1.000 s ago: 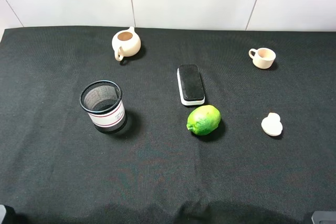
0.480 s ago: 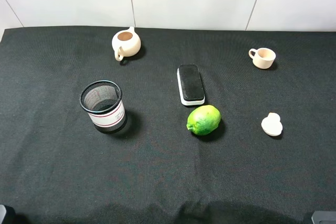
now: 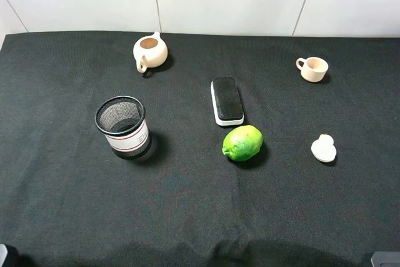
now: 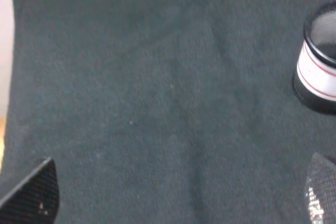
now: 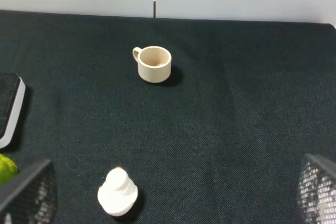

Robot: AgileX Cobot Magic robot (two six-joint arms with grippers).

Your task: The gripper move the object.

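Observation:
The object, a glossy green lime [image 3: 242, 143], rests on the black cloth just in front of a black eraser [image 3: 227, 100]; a sliver of it [image 5: 5, 168] shows at the edge of the right wrist view. My left gripper [image 4: 178, 198] is open, with its fingertips [image 4: 32, 196] wide apart over bare cloth near the mesh cup [image 4: 319, 72]. My right gripper [image 5: 173, 195] is open too and hangs back from a white knobbed lid [image 5: 117, 193]. Both grippers are far from the lime and hold nothing.
A black mesh pen cup [image 3: 123, 126] stands at the left. At the back left is a beige teapot [image 3: 149, 52], and a beige cup [image 3: 312, 69] at the back right. The white lid [image 3: 324, 149] lies right of the lime. White wall panels border the table's far edge.

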